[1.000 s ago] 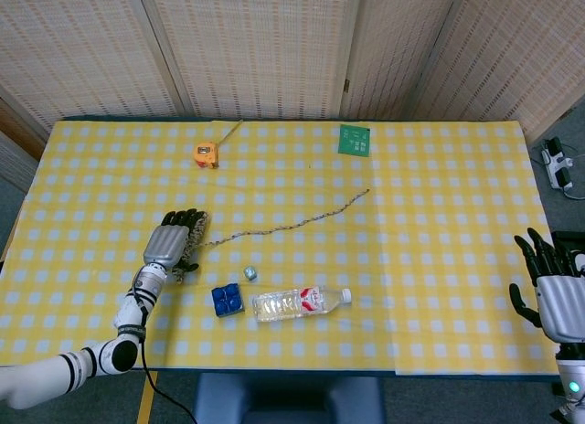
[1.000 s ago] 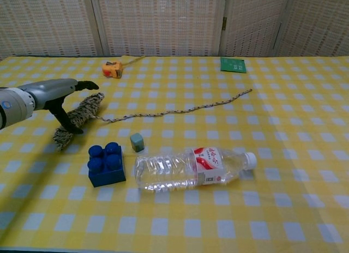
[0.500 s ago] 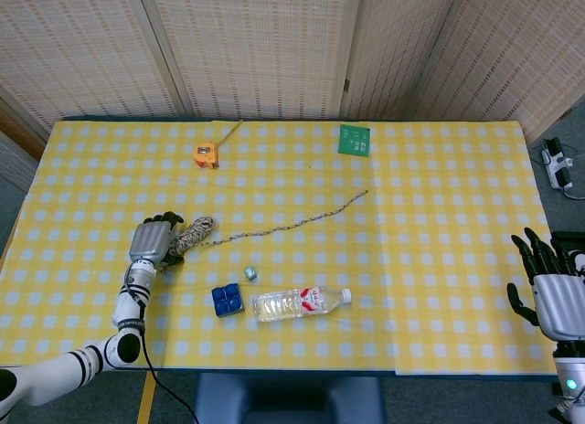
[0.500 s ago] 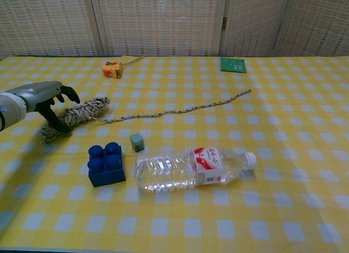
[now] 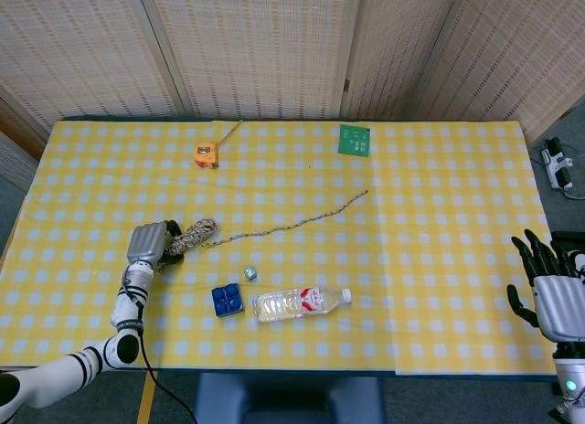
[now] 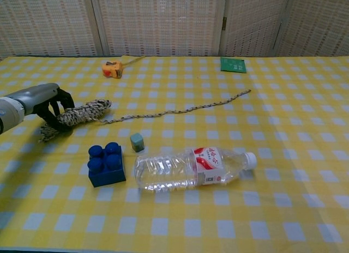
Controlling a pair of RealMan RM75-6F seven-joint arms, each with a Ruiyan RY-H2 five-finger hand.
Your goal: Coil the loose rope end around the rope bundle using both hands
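The speckled rope bundle [image 5: 191,234] [image 6: 79,113] lies on the yellow checked table at the left. My left hand [image 5: 149,242] [image 6: 42,101] grips the bundle's left end, fingers curled over it. The loose rope end [image 5: 302,217] [image 6: 185,108] trails from the bundle toward the right, flat on the cloth, ending near the table's middle. My right hand [image 5: 551,293] hovers at the table's right edge with fingers spread, holding nothing, far from the rope. The chest view does not show it.
A blue block [image 5: 226,300] [image 6: 106,164], a small grey-green cube [image 5: 249,272] [image 6: 137,142] and a lying plastic bottle [image 5: 300,302] [image 6: 191,167] sit in front of the rope. An orange tape measure [image 5: 206,154] [image 6: 112,69] and a green card [image 5: 355,139] [image 6: 233,64] lie at the back.
My left hand has drawn the bundle left and back, turning it from nearly upright to lying more level; its fingers closed over the end. The right hand dropped slightly.
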